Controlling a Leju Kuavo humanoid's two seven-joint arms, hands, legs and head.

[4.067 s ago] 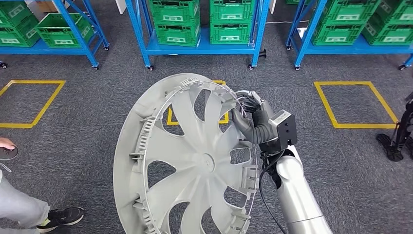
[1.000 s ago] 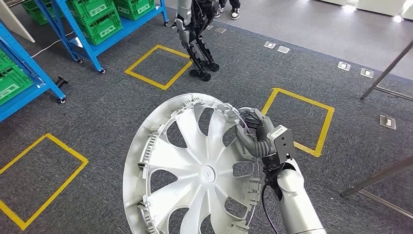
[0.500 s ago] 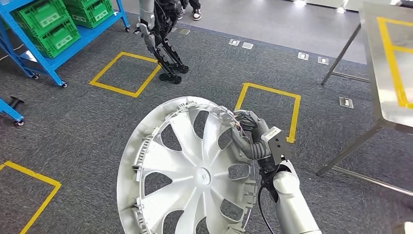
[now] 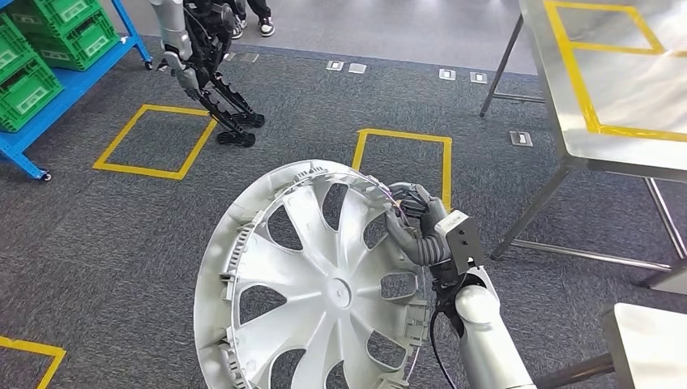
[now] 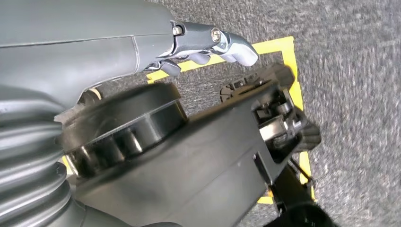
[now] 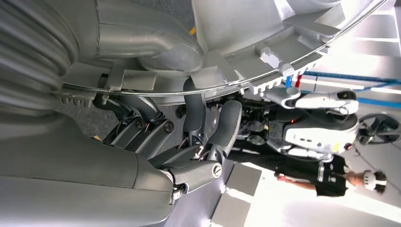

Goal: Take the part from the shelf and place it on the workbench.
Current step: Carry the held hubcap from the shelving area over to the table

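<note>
Silver wheel cover, rim gripped by right robot hand.

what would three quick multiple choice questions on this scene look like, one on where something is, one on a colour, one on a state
1. Where is the steel workbench relative to the wheel cover in the head view?
A. upper right
B. lower left
C. directly beneath it

2. What colour are the crates on the blue shelf?
A. red
B. green
C. white

3. What is the right hand doing?
A. hanging with nothing in it
B. gripping the wheel cover's rim
C. resting flat on the workbench

Answers:
1. A, the workbench's top fills the upper right corner while the cover sits low in the centre.
2. B, the stacked crates at the upper left are bright green.
3. B, the right wrist view shows fingers curled around the rim.
</note>
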